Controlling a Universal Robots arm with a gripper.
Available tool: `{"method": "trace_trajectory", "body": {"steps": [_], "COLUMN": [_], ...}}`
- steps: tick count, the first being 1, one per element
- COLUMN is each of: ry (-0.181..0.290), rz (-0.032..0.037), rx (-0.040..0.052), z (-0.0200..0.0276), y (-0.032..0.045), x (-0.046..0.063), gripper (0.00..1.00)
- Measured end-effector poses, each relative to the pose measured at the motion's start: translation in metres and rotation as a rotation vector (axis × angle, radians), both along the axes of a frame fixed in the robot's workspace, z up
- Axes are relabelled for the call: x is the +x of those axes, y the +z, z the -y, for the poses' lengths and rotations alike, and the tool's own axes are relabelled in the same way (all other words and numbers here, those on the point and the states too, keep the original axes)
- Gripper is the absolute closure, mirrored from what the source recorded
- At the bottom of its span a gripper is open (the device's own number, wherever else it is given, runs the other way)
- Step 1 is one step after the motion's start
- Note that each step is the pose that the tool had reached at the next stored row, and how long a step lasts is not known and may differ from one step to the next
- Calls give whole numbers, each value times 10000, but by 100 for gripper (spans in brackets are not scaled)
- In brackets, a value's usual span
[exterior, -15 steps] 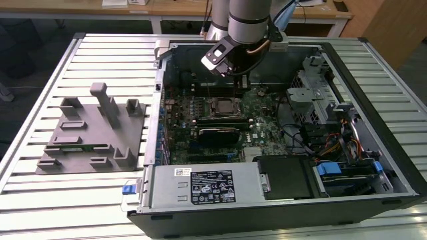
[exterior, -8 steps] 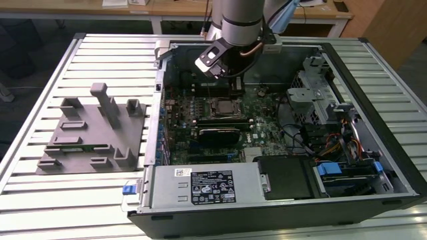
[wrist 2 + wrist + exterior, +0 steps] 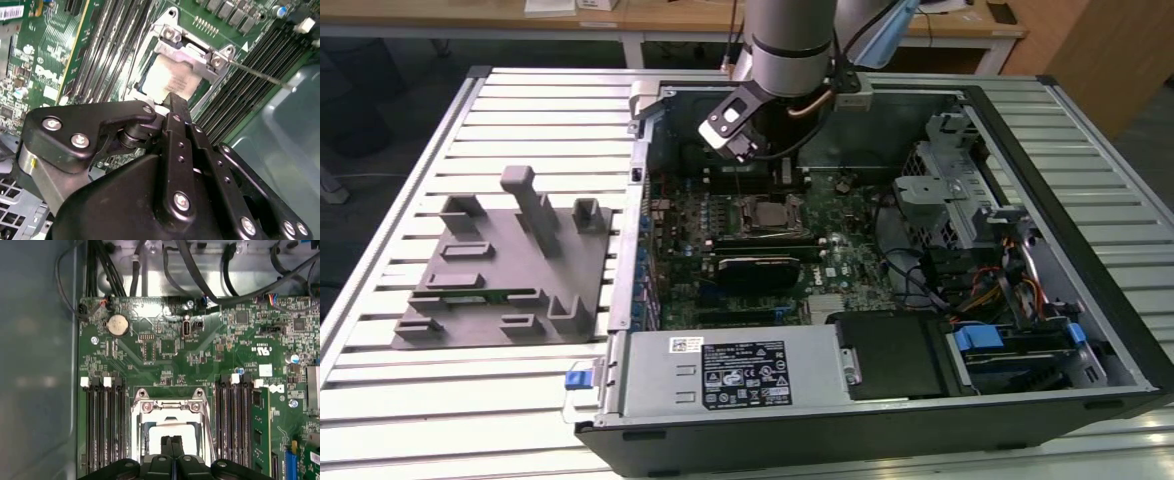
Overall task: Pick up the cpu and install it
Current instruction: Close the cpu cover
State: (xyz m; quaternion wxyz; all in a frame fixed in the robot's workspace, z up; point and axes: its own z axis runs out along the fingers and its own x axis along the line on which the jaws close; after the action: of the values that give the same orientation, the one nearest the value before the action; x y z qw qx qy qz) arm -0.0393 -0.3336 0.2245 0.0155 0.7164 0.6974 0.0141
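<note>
From the grey parts holder (image 3: 494, 265) at the exterior view's left across to the open computer case (image 3: 881, 445), I hang over the motherboard (image 3: 165, 355), my gripper (image 3: 172, 440) jaws clenched together on nothing, tips just over the cpu (image 3: 152, 437) lying inside its metal-framed socket (image 3: 170, 407)

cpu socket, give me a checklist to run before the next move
1. cpu lies inside the socket frame: ok.
2. gripper is directly over the cpu: ok.
3. gripper is shut with nothing between its fingers: ok.
4. cpu is seated flat: cannot tell, the gripper hides part of it.
5. socket lever is latched: cannot tell.
6. memory slots are clear of the gripper: ok.
</note>
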Motion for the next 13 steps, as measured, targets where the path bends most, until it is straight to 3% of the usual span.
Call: {"method": "trace_trajectory", "body": {"steps": [8, 13], "ry": [76, 752], "rz": [-1, 0], "rx": [-6, -27], "z": [0, 0], "y": [0, 0], "x": [0, 0], "gripper": [89, 89]}}
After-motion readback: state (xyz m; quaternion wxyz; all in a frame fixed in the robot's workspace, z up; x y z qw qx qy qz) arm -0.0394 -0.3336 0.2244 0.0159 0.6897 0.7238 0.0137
